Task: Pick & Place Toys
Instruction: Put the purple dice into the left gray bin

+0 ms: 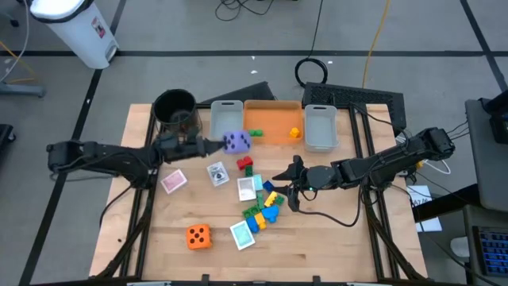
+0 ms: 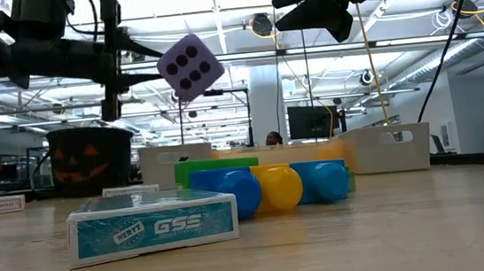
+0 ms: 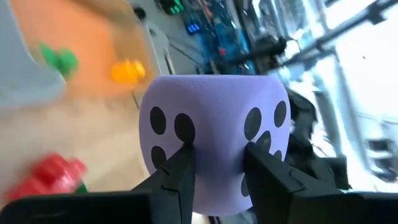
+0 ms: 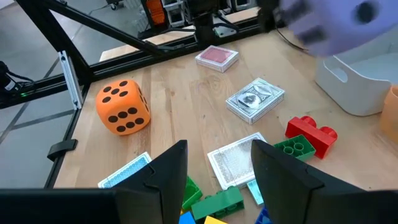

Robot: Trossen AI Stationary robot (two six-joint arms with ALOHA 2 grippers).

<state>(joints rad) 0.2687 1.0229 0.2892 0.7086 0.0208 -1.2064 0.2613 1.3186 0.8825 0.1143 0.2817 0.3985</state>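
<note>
My left gripper (image 1: 219, 144) is shut on the purple dotted die (image 1: 236, 141), held in the air just in front of the left grey bin (image 1: 226, 119). The die also shows high up in the low view (image 2: 189, 65). My right gripper (image 1: 283, 179) is open and empty above the pile of plastic bricks (image 1: 266, 206); its wrist view shows the fingers apart (image 4: 217, 168). The orange die (image 1: 198, 236) rests on the table near the front. A pink card (image 1: 173, 181), a white card (image 1: 217, 172) and a teal card (image 1: 242, 233) lie flat on the table. My left gripper pinches the purple die between its two fingers (image 3: 181, 167), on the die's near part (image 3: 214, 168), one finger on each of two adjoining sides. The fingers come level from the table's left. The die is lifted clear of the table and tilted.
An orange bin (image 1: 274, 111) at the back holds a green brick (image 1: 255, 133) and a yellow brick (image 1: 294, 133). A second grey bin (image 1: 320, 127) stands to its right, and a round black pot (image 1: 175, 107) at the back left. A red brick (image 1: 244, 164) lies mid-table.
</note>
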